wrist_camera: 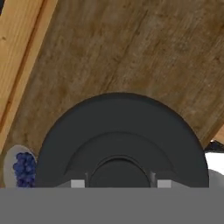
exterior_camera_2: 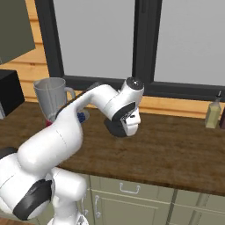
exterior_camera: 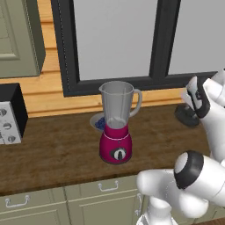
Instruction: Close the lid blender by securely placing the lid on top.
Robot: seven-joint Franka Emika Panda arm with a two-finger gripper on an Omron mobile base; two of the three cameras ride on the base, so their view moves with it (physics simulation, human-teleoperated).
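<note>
The black round lid (wrist_camera: 120, 131) is held up above the wooden counter, to the right of the blender, and shows as a dark disc (exterior_camera: 184, 116) under my hand. My gripper (wrist_camera: 120, 183) is directly over it and closed on the raised centre knob, with a fingertip on either side. The blender (exterior_camera: 115, 147) stands upright mid-counter, with a magenta base, a black dial and a clear grey jar (exterior_camera: 116, 103) whose top is uncovered. The jar (exterior_camera_2: 49, 96) also shows behind my arm.
A small bowl of blue berries (exterior_camera: 98, 122) sits just behind the blender. A black-and-grey boxy appliance (exterior_camera: 9, 115) stands at the far left. A bottle (exterior_camera_2: 213, 113) stands far right by the wall. A dark-framed window (exterior_camera: 114, 39) rises behind the counter.
</note>
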